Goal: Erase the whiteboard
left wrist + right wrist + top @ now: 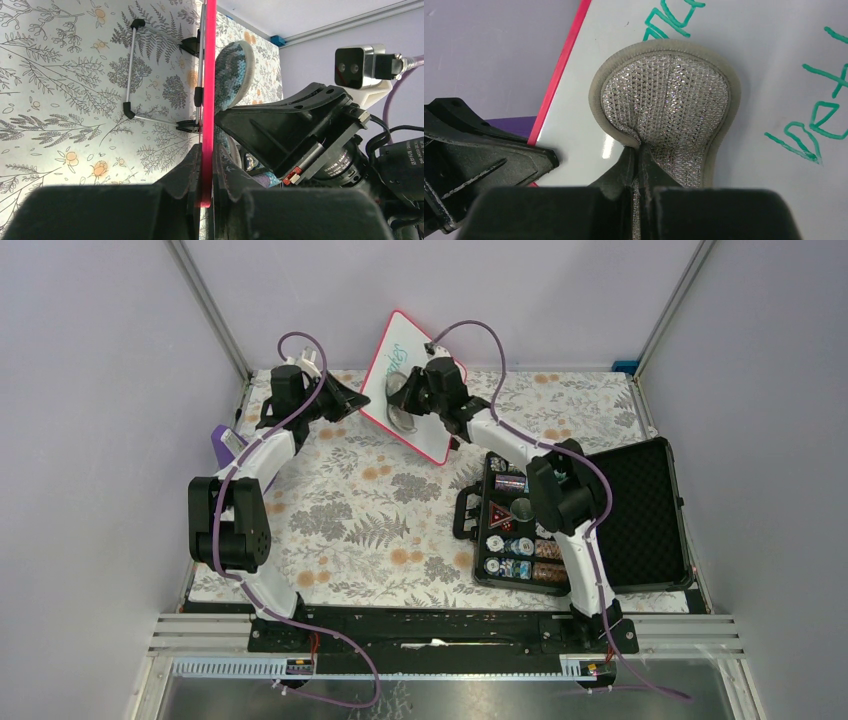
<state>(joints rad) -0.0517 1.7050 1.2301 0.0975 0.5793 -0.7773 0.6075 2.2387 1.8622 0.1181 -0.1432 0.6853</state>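
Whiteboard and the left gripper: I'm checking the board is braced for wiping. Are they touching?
Touching: the left wrist view shows the left gripper pinching the whiteboard by its red rim, no gap either side.

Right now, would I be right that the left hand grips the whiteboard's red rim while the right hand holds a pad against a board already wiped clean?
Not quite: the whiteboard is not clean; green writing shows beside the pad in the right wrist view. The rest is right.
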